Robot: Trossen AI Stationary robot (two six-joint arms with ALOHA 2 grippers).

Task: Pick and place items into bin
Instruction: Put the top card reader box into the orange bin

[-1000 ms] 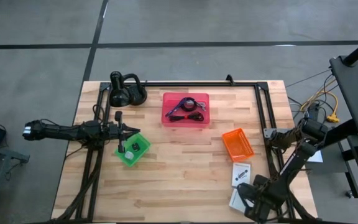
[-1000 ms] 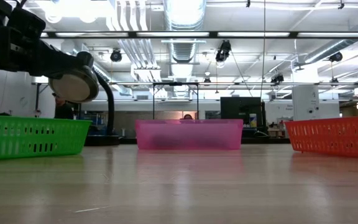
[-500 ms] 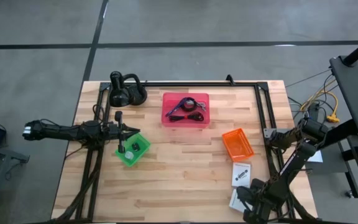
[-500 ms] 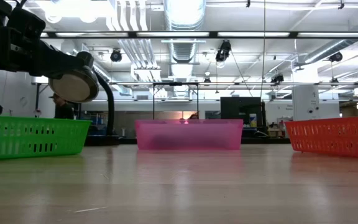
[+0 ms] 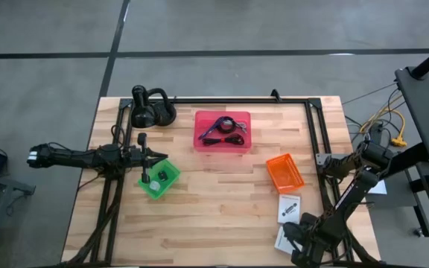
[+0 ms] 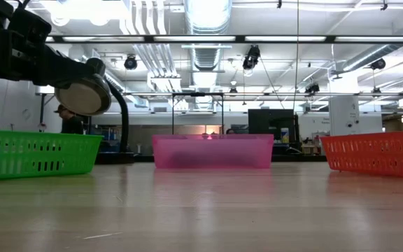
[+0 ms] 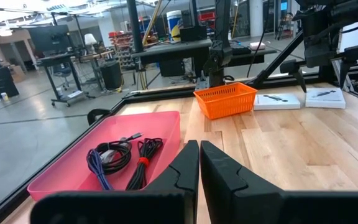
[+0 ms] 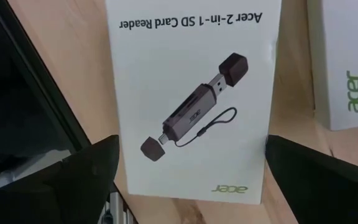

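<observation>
Right tool (image 8: 191,180) – fingers spread wide, straddling a flat white card-reader packet (image 8: 194,93) on the wood worktop (image 5: 222,201), second white packet (image 5: 290,206) beside. Left tool (image 7: 199,168) – pinched shut, empty, by the green mesh bin (image 5: 159,178).

Both arms are dark, built of slim black links with bulkier rounded joint housings. The left tool (image 7: 199,180) ends in two matte black fingers (image 7: 182,171) that taper toward flat-faced tips. The right tool (image 8: 191,174) shows broad black angular fingers (image 8: 79,180). A round, pale grey-faced disc sits on one black housing in the low view.
</observation>
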